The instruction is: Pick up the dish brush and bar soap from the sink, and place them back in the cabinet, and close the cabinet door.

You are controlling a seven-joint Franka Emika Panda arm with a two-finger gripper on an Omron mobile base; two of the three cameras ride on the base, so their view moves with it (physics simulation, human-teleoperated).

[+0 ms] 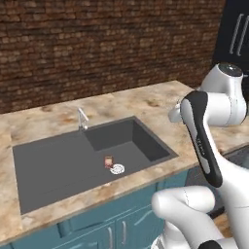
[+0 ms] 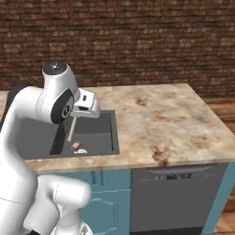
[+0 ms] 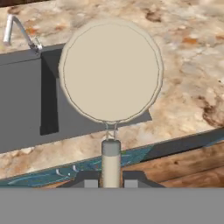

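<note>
Left base view: the sink (image 1: 58, 165) is set in the marbled tabletop (image 1: 146, 102), with the faucet (image 1: 82, 118) at its back rim between the shallow part and the deeper section. The soap (image 1: 108, 162) lies on the floor of the deeper section, touching or just beside the white drain (image 1: 117, 169). To the right the white arm (image 1: 204, 141) rises and bends over the tabletop edge. Right base view: the arm stands at the left, and the hand (image 2: 87, 108) sits above the right part of the sink (image 2: 98, 133). The brush (image 2: 71, 128) hangs from it, its tan handle slanting down and left over the basin, clear of the sink floor. Below the handle's lower end, well apart from the hand, the soap (image 2: 75, 145) rests beside the drain (image 2: 81, 151). A dark appliance front (image 2: 176, 197) sits under the tabletop (image 2: 170, 124) at right. Hand view: faucet (image 3: 17, 30) at upper left, sink (image 3: 26, 105) along the left. The brush's round cream head (image 3: 111, 70) stands straight ahead of the hand (image 3: 111, 181), covering the sink's corner and part of the tabletop (image 3: 188, 57). The handle runs down from the head between the two fingertips (image 3: 90, 183), which are clenched on it, so the brush is grasped.
</note>
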